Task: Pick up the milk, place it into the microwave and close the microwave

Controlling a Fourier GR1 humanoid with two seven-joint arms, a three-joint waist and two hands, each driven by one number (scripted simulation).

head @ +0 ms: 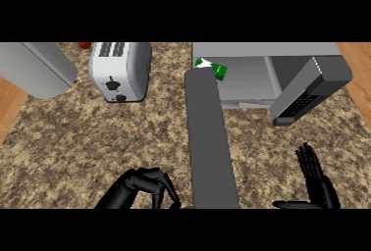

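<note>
Milk [220,72] sits at the microwave's [261,49] mouth (beyond the grey open door); left robot hand [148,184] clenched, right robot hand [319,182] released

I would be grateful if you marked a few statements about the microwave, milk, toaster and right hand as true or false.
1. The microwave door stands open. True.
2. The milk lies beside the toaster. False: it is at the microwave opening, at the end of the grey open door.
3. The toaster is left of the microwave. True.
4. The right hand curls round the milk. False: it rests open at the lower right, fingers up.
</note>
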